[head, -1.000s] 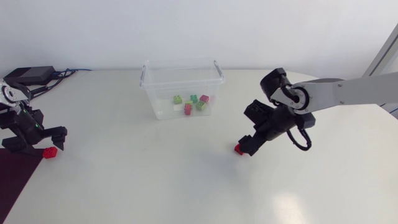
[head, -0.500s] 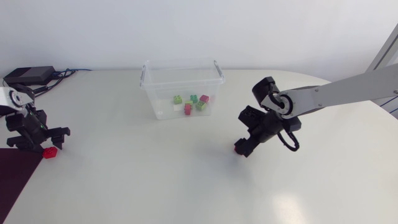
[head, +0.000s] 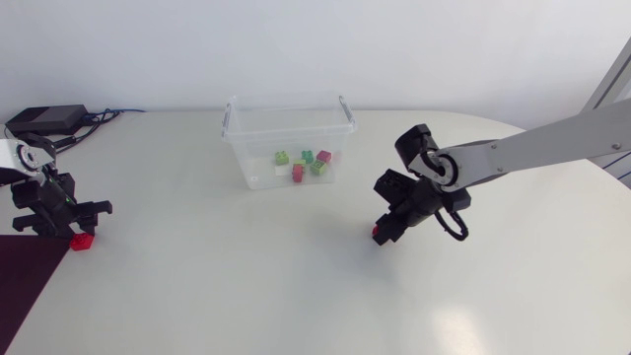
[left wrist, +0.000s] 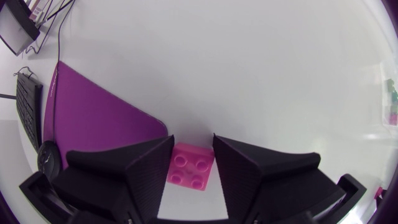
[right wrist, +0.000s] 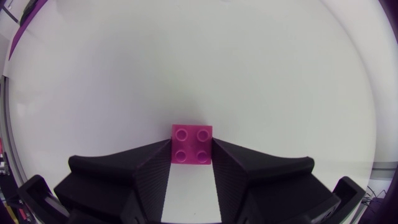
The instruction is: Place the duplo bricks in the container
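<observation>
- While it is resting on the bench (head: 227, 286) at the left, beside a purple mat (left wrist: 93, 124), the left brick (left wrist: 189, 171) is being pinched between the left gripper (left wrist: 191, 149) fingers
- Meanwhile the right gripper (right wrist: 191, 149) fingers are pinching the right brick (right wrist: 192, 144), lying right of the container (head: 242, 148)
- Inside the container, green and red bricks (head: 306, 163) are lying loose

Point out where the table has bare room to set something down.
Widest bare stretch: the table in front of the container, between the left gripper and right gripper. Crowded: the container's bricks, and the left brick and right brick, each held by its gripper.
</observation>
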Robot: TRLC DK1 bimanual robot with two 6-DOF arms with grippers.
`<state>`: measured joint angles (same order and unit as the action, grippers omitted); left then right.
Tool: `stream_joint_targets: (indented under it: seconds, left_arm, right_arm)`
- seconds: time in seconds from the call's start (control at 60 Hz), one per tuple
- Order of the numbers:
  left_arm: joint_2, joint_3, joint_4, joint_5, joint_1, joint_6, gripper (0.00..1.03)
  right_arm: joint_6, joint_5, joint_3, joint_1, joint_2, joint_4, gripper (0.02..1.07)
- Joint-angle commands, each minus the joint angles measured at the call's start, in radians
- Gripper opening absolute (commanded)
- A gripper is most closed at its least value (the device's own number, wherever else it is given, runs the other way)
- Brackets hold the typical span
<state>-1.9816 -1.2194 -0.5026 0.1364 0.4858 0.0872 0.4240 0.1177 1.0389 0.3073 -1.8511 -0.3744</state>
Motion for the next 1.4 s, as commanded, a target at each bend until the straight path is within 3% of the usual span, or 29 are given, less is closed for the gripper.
stream_joint_targets:
  seconds: [0.0,0.1,0.167,0.217,0.267,0.45,0.5,0.667,0.733,0.783,1.017,1.05,1.383]
  left_arm:
    - [0.006,0.023,-0.017,0.000,-0.003,0.009,0.42]
    - [0.023,0.021,-0.027,0.000,0.000,0.019,0.45]
    - [0.033,0.018,-0.044,0.000,0.000,0.034,0.62]
    - [0.043,0.015,-0.065,0.000,0.002,0.045,0.82]
    - [0.050,0.017,-0.074,0.000,0.005,0.052,0.89]
    - [0.089,0.046,-0.082,0.000,0.020,0.089,0.94]
    - [0.089,0.050,-0.083,0.000,0.023,0.094,0.91]
    - [0.087,0.075,-0.068,-0.009,0.034,0.102,0.60]
    - [0.075,0.077,-0.065,-0.014,0.034,0.103,0.58]
    - [0.067,0.075,-0.057,-0.020,0.033,0.102,0.48]
    - [0.058,0.075,-0.054,-0.061,0.028,0.102,0.35]
    - [0.063,0.080,-0.054,-0.075,0.028,0.102,0.26]
    - [0.211,0.084,-0.154,-0.116,0.014,0.137,0.25]
  right_arm:
    - [0.015,-0.024,-0.037,0.010,0.006,0.008,0.25]
    - [0.010,-0.023,-0.036,0.012,0.027,-0.004,0.26]
    - [0.015,-0.024,-0.039,0.019,0.032,-0.011,0.26]
    - [0.016,-0.026,-0.043,0.024,0.032,-0.011,0.26]
    - [0.016,-0.024,-0.048,0.027,0.032,-0.012,0.26]
    - [0.016,-0.024,-0.076,0.032,0.036,-0.003,0.26]
    - [0.016,-0.024,-0.083,0.032,0.044,-0.003,0.26]
    - [0.019,-0.026,-0.109,0.041,0.093,-0.018,0.26]
    - [0.022,-0.030,-0.112,0.041,0.119,-0.037,0.26]
    - [0.022,-0.030,-0.112,0.041,0.145,-0.055,0.26]
    - [0.021,-0.033,-0.099,0.049,0.260,-0.129,0.26]
    - [0.019,-0.033,-0.092,0.049,0.276,-0.141,0.26]
    - [-0.002,-0.036,-0.005,0.049,0.395,-0.242,0.26]
